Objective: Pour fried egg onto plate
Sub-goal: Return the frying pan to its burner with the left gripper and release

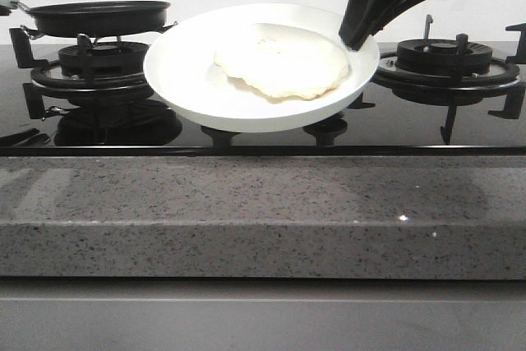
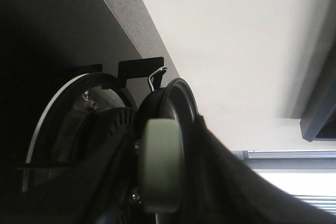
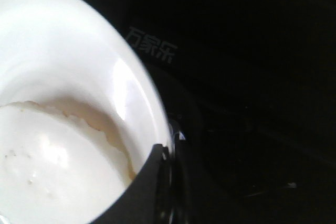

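So the fried egg (image 1: 282, 61) is already on the plate (image 1: 185, 80) — sitting toward the rim side where our right gripper (image 1: 359, 37) has its jaws clamped on the plate edge, holding it up between the two burners. The plate tips toward the camera, so the egg lies downhill from those jaws. Left gripper (image 2: 157, 182) is over at the pan (image 1: 99, 16) handle — we can't tell its jaw state.
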### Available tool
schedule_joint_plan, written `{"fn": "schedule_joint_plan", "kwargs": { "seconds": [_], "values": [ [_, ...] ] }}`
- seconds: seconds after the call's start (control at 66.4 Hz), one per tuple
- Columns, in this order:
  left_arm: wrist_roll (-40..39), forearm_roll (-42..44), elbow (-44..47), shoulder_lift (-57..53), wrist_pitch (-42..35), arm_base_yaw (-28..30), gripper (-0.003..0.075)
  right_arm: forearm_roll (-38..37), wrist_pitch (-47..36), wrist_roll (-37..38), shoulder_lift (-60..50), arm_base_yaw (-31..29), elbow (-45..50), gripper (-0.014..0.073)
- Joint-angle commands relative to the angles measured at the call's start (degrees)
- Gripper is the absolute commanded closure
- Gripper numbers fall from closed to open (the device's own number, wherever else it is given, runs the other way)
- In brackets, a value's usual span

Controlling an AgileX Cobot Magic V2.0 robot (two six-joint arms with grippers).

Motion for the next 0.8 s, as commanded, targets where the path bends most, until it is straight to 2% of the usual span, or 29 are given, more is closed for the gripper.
{"fn": "schedule_joint_plan", "kwargs": {
  "seconds": [0.0,0.06,0.12,0.422,0.632,0.783],
  "values": [
    [-0.28,-3.89,-1.73,-3.34,2.8,0.37,0.0238,1.59,-2.6,0.06,-2.72,-0.02,-1.7,0.0662],
    [-0.28,-2.9,-2.04,-3.34,2.85,1.09,0.0167,1.59,-2.6,0.06,-2.72,-0.02,-1.7,0.0662],
    [-0.28,-1.54,-2.59,-3.34,3.04,1.94,0.0143,1.59,-2.6,0.06,-2.72,-0.02,-1.7,0.0662],
    [-0.39,1.84,-4.29,-5.37,7.84,8.71,0.0142,1.59,-2.6,0.06,-2.72,-0.02,-1.7,0.0662],
    [-3.15,13.61,-4.29,-10.52,7.58,11.99,0.0144,1.59,-2.6,0.06,-2.72,-0.02,-1.7,0.0662],
    [-3.7,22.93,-4.29,-16.75,7.43,10.98,0.0144,1.59,-2.6,0.06,-2.72,-0.02,-1.7,0.0662]
  ]
}}
